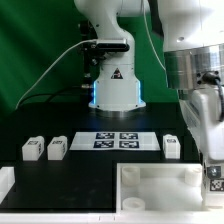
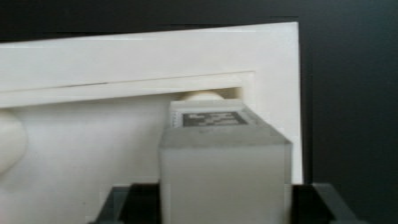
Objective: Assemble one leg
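In the wrist view my gripper (image 2: 221, 208) is shut on a leg (image 2: 222, 150), a white block with a black-and-white tag on its far end. Its dark fingers (image 2: 135, 206) flank the block. The leg's far end rests on the round socket at a corner of the large white panel (image 2: 125, 80). In the exterior view the gripper (image 1: 212, 172) hangs at the right corner of the panel (image 1: 150, 172), with the held leg (image 1: 214, 180) just showing. Three more legs lie on the table: two on the exterior view's left (image 1: 32, 148) (image 1: 56, 148) and one on its right (image 1: 171, 147).
The marker board (image 1: 117, 140) lies flat in front of the robot base (image 1: 115, 90). A white part (image 1: 5, 182) sits at the left edge of the exterior view. The table is black, and a green backdrop stands behind it.
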`<action>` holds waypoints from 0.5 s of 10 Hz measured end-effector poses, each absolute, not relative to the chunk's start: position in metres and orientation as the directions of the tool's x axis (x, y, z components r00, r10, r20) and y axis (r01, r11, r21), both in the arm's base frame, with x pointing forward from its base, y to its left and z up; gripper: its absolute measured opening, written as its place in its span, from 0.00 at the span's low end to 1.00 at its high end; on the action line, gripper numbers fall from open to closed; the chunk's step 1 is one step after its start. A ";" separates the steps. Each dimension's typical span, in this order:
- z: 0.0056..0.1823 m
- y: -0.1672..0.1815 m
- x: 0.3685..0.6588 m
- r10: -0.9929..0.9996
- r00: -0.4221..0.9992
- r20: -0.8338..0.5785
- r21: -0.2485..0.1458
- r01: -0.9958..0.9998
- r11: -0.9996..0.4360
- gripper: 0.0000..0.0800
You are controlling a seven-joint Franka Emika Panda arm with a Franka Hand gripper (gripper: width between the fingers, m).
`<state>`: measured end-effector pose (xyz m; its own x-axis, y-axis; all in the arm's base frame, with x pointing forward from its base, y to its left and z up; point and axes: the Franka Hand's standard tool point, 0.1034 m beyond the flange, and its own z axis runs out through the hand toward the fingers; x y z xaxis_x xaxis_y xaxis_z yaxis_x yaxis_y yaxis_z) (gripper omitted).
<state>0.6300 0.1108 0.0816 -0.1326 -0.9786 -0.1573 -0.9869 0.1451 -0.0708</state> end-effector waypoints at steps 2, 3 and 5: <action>0.082 0.113 0.630 -0.971 -0.170 -0.168 -0.074 -0.980 0.185 0.37; 0.081 0.114 0.629 -0.981 -0.109 -0.163 -0.083 -0.989 0.124 0.46; 0.081 0.118 0.628 -0.979 0.157 -0.131 -0.116 -0.983 -0.142 0.65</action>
<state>0.6284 0.1181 0.0810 0.1572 -0.9789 -0.1306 -0.9830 -0.1424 -0.1159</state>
